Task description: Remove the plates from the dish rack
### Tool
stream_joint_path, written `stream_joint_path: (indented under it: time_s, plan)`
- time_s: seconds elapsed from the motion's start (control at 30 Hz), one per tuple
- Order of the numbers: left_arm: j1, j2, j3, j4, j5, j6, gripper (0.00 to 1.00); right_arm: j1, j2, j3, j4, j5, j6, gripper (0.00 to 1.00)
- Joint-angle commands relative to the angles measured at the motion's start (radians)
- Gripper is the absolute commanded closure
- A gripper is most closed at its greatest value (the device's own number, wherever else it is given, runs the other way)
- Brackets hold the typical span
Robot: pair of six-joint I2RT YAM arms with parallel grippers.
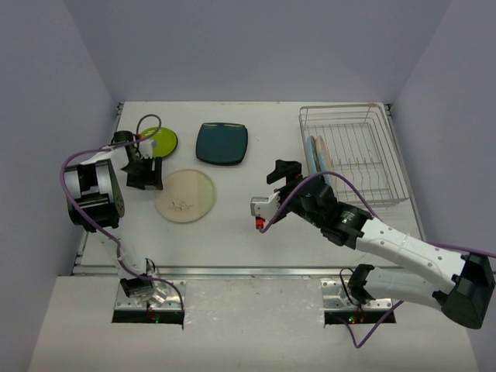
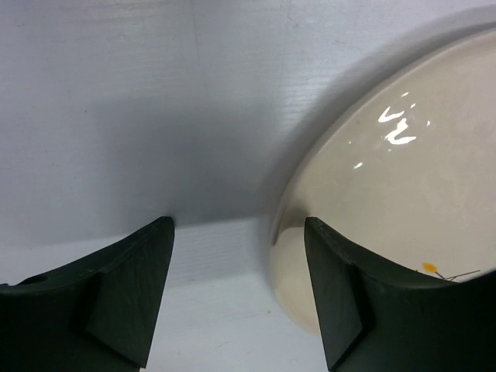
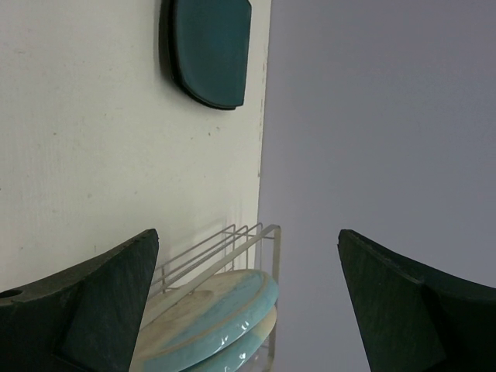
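The silver wire dish rack [image 1: 364,167] stands at the back right and holds two cream-and-light-blue plates [image 1: 315,155] upright at its left end; they also show in the right wrist view [image 3: 217,322]. On the table lie a lime-green plate [image 1: 164,141], a dark teal rounded-square plate [image 1: 222,143] and a cream plate with a leaf sprig [image 1: 184,195]. My left gripper [image 1: 146,177] is open and empty beside the cream plate's [image 2: 403,194] left rim. My right gripper [image 1: 284,172] is open and empty, a little left of the rack's plates.
Grey walls close in the table on the left, back and right. The teal plate also shows in the right wrist view [image 3: 209,50]. The right arm's forearm [image 1: 403,252] stretches across the front right of the table.
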Motion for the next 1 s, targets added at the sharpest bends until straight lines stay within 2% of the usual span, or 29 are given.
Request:
stream_joint_path:
  time_s: [0.0, 0.07, 0.13, 0.2, 0.3, 0.43, 0.6, 0.77, 0.97]
  plan:
    - [0.006, -0.212, -0.033, 0.060, 0.122, 0.052, 0.35, -0.088, 0.027, 0.195, -0.090, 0.075, 0.318, 0.01]
    - [-0.010, -0.370, -0.044, 0.113, 0.181, 0.056, 0.33, -0.198, 0.040, 0.311, -0.226, 0.056, 0.548, 0.01]
    - [-0.044, -0.504, -0.038, 0.152, 0.166, 0.051, 0.31, -0.343, 0.042, 0.361, -0.335, 0.019, 0.766, 0.01]
    - [-0.096, -0.548, -0.033, 0.163, 0.124, 0.052, 0.30, -0.407, 0.043, 0.383, -0.408, -0.036, 0.844, 0.01]
    - [-0.189, -0.626, -0.014, 0.165, 0.046, 0.059, 0.29, -0.567, 0.056, 0.414, -0.493, -0.115, 1.003, 0.02]
    - [-0.287, -0.656, -0.016, 0.162, -0.037, 0.070, 0.28, -0.663, 0.128, 0.443, -0.562, -0.214, 1.075, 0.18]
    - [-0.336, -0.642, -0.012, 0.163, -0.078, 0.055, 0.28, -0.686, 0.254, 0.504, -0.622, -0.279, 1.111, 0.28]
    - [-0.335, -0.632, -0.007, 0.149, -0.096, 0.034, 0.28, -0.688, 0.309, 0.531, -0.610, -0.298, 1.106, 0.29]
    - [-0.335, -0.637, -0.014, 0.134, -0.116, 0.011, 0.28, -0.690, 0.358, 0.533, -0.569, -0.232, 1.080, 0.33]
